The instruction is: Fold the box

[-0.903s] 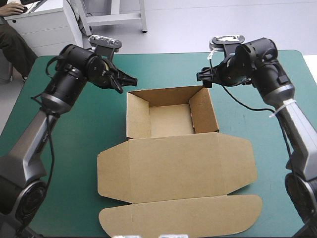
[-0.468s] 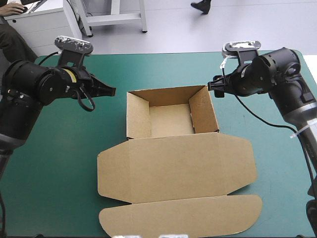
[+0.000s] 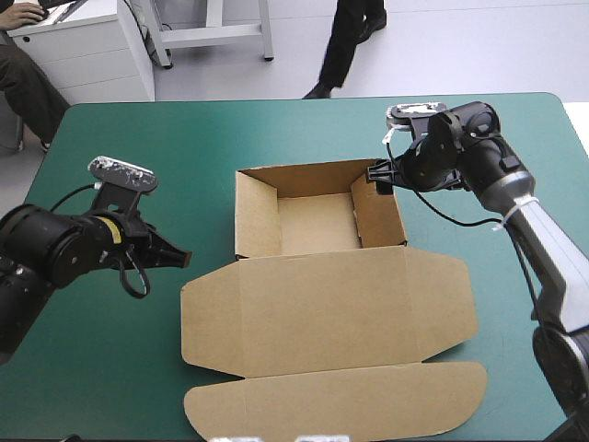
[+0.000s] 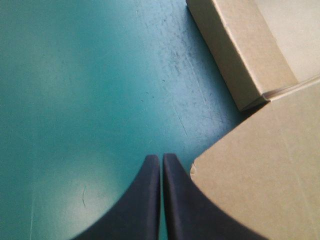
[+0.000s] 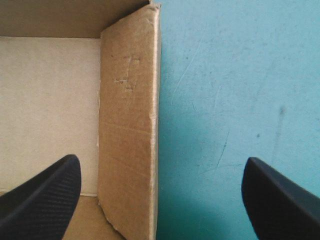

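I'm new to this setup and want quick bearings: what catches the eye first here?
The brown box dominates the middle of the teal-green table: an open tray toward the far edge, its lid lying flat toward the near edge. The right gripper hangs open astride the tray's right wall, while the left gripper, shut, points at the lid's left corner.

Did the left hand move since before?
Yes. The left hand came back toward the table's near edge, from beside the box's far left corner to beside its lid's left corner.
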You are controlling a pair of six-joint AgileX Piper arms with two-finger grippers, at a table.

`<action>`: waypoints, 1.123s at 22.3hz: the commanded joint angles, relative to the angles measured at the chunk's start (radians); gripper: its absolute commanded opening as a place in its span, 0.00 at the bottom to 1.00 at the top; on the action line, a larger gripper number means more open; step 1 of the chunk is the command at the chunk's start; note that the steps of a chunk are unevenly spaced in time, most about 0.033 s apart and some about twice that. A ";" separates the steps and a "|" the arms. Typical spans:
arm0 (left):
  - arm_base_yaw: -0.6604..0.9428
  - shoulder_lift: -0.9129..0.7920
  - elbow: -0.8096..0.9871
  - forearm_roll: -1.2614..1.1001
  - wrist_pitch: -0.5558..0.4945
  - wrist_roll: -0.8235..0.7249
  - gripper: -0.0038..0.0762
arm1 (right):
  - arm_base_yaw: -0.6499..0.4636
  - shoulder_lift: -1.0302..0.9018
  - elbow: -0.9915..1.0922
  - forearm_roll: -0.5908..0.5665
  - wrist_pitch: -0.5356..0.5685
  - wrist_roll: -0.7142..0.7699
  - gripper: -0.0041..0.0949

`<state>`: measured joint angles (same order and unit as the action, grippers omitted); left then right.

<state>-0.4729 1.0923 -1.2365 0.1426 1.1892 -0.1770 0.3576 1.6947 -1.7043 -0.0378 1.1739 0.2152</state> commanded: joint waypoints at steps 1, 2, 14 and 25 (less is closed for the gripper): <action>-0.003 -0.099 0.072 -0.003 -0.115 -0.001 0.04 | -0.005 0.020 -0.023 -0.001 -0.040 -0.022 0.86; -0.003 -0.128 0.105 -0.004 -0.131 -0.001 0.04 | -0.005 0.036 -0.023 0.007 -0.038 -0.030 0.86; -0.003 -0.536 0.478 -0.002 -0.320 0.001 0.04 | -0.003 0.183 -0.023 0.116 -0.054 -0.085 0.83; -0.003 -0.546 0.505 0.037 -0.325 0.003 0.04 | -0.018 0.193 -0.100 0.096 -0.017 -0.122 0.02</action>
<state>-0.4729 0.5421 -0.7064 0.1527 0.9308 -0.1732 0.3565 1.9463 -1.7300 0.0619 1.1608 0.1077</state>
